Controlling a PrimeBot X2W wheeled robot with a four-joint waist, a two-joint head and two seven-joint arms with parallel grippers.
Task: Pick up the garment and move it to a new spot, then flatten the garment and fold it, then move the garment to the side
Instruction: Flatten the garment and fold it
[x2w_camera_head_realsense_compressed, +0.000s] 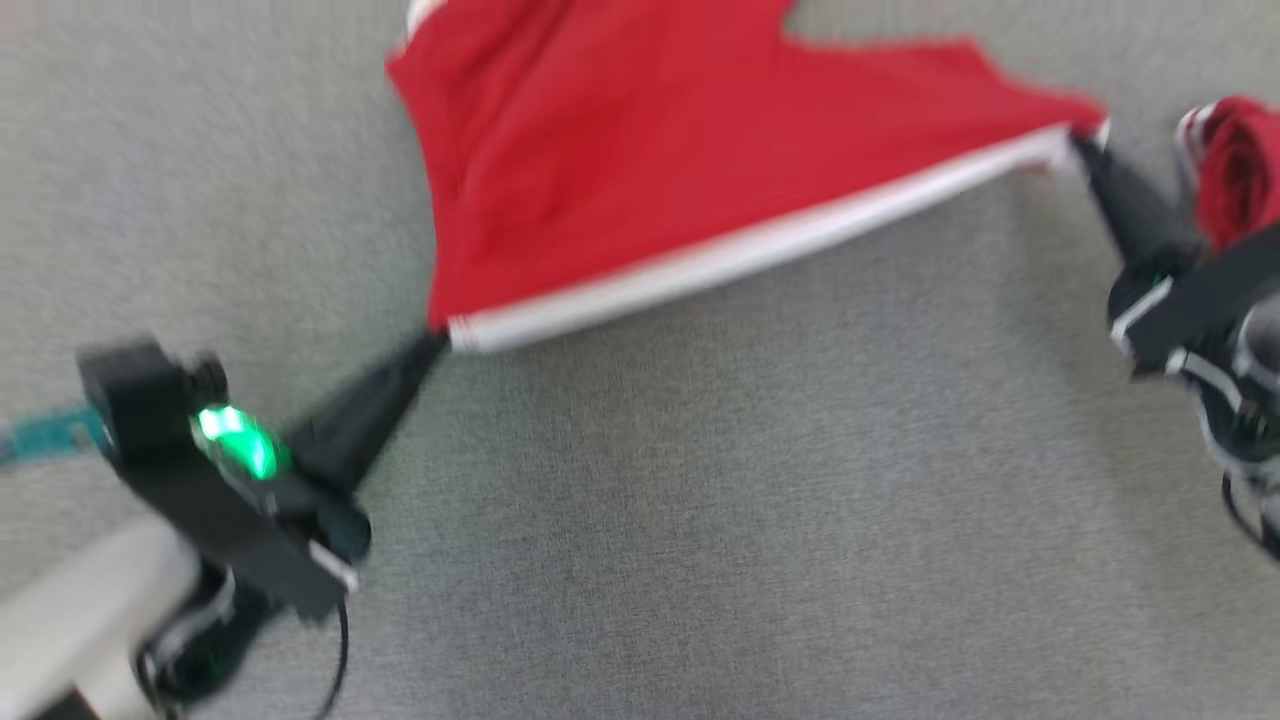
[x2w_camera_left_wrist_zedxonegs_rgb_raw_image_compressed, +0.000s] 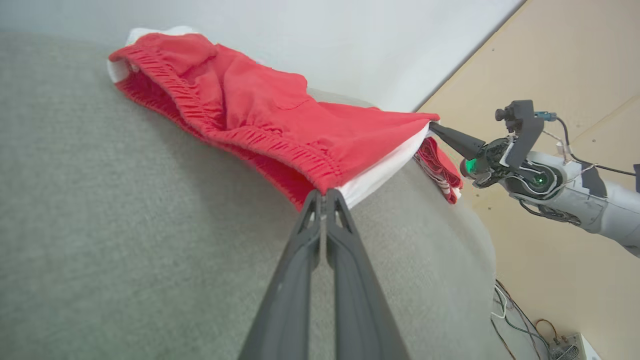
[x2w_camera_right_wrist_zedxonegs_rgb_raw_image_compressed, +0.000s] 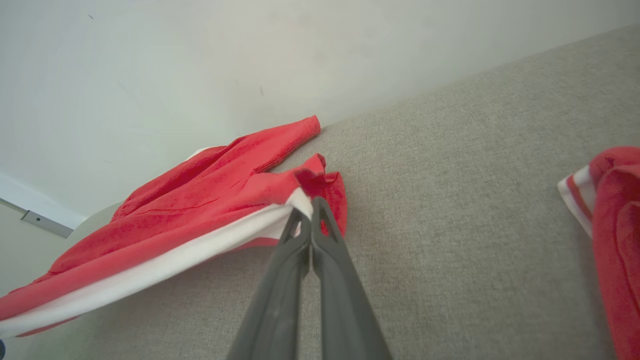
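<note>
Nearest on the grey cushion (x2w_camera_head_realsense_compressed: 700, 540), the left gripper (x2w_camera_head_realsense_compressed: 437, 342) has its jaws pressed onto one corner of the red garment (x2w_camera_head_realsense_compressed: 620, 170). The right gripper (x2w_camera_head_realsense_compressed: 1080, 142) pinches the other corner, toward the cushion's right edge. The white stripe (x2w_camera_head_realsense_compressed: 760, 250) runs taut between them, and the rest of the garment trails across the cushion's far part. A second red bundle (x2w_camera_head_realsense_compressed: 1238, 165) sits at the cushion's right edge, with a pale wall (x2w_camera_left_wrist_zedxonegs_rgb_raw_image_compressed: 350, 40) behind.

There are two pincers, the left pincer (x2w_camera_head_realsense_compressed: 437, 340) and the right pincer (x2w_camera_head_realsense_compressed: 1078, 140), each with two dark fingers. There are two red garments: the white-banded garment (x2w_camera_head_realsense_compressed: 640, 170), nipped at one corner by each pincer and stretched between them, and a bunched garment (x2w_camera_head_realsense_compressed: 1240, 170) just beyond the right pincer. One grey fabric surface (x2w_camera_head_realsense_compressed: 700, 520) lies under both pincers.
</note>
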